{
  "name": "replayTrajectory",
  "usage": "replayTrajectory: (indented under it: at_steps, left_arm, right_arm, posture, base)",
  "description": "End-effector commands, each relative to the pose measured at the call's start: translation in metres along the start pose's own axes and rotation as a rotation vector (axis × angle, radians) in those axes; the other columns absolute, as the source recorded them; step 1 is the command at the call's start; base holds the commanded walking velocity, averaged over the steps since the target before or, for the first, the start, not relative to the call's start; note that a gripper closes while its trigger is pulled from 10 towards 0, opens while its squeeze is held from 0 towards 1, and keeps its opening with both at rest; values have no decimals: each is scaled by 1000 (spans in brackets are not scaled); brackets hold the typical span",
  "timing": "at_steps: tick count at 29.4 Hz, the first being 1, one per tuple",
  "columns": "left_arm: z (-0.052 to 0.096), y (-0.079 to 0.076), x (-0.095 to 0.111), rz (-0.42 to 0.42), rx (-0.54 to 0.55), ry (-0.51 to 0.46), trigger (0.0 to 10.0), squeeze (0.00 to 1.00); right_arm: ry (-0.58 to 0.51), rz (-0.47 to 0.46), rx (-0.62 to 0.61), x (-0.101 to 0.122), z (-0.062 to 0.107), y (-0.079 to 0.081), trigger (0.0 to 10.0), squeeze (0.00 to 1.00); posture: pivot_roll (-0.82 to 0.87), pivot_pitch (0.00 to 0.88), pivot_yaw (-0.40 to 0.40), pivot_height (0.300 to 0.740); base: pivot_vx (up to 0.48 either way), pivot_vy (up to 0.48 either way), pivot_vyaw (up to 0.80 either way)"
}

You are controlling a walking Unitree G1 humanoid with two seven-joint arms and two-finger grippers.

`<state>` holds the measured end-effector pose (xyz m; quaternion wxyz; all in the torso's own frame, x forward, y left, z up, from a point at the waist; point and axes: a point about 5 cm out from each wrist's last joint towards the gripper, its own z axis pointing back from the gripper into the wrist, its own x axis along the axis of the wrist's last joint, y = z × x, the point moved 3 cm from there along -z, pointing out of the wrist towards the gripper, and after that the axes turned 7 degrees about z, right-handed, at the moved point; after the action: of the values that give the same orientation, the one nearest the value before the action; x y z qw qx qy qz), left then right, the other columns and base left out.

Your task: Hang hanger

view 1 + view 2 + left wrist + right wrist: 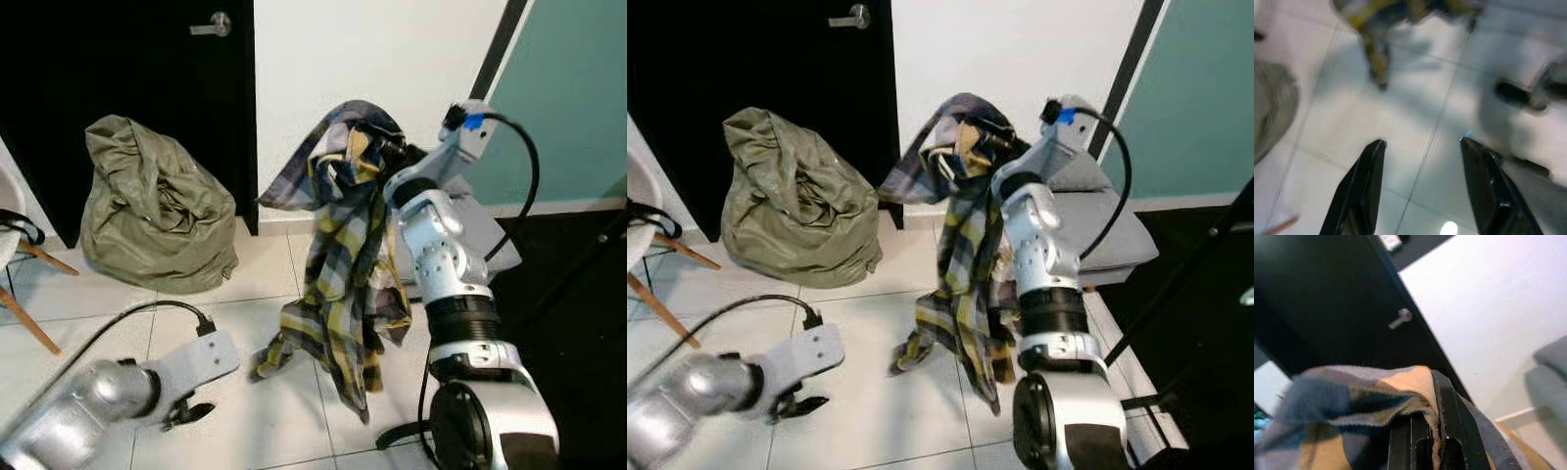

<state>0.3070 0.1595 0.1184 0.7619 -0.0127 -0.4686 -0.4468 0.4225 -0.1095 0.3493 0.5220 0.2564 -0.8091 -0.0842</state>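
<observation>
Tiles [245, 411] of pale floor lie nearest, and the left hand [191, 413] hangs low over them at the near left, its two black fingers [1359, 191] spread apart with nothing between them. Right of it the right arm rises from the near right and reaches up and away. Its hand [991, 137] is up at the top of a plaid shirt [343, 284], fingers pressed together on the cloth, which drapes over them. The shirt hangs down from there, its lower end reaching close to the floor in the middle of the scene. Whether a hanger is inside the shirt cannot be told. Farther left, a green bag [157, 206] slumps on the floor against a dark door [127, 59]. Behind the shirt is a white wall [392, 49], and a grey cushion [1112, 230] lies low at the far right.
</observation>
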Motion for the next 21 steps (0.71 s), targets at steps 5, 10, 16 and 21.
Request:
replayTrajectory:
  at_steps: [5,10,16,21]
  left_arm:
    - [-37,2,24,48,196,-211,10000,0]
    - [-51,-7,45,84,201,-333,10000,0]
    - [-64,-5,40,138,237,-333,10000,0]
    - [-68,6,31,169,325,-315,10000,0]
  right_arm:
    - [66,-155,44,2,-4,24,0,0]
    - [166,-185,152,-6,2,42,0,0]
    - [249,-292,259,-9,13,57,0,0]
    - [267,-395,312,-1,17,67,0,0]
  posture:
    - [7,172,-82,740]
    - [-9,167,-75,740]
    - [-21,167,-68,740]
    - [-24,168,-67,740]
  base:
    - [0,0,0]
    - [0,0,0]
    - [0,0,0]
    - [0,0,0]
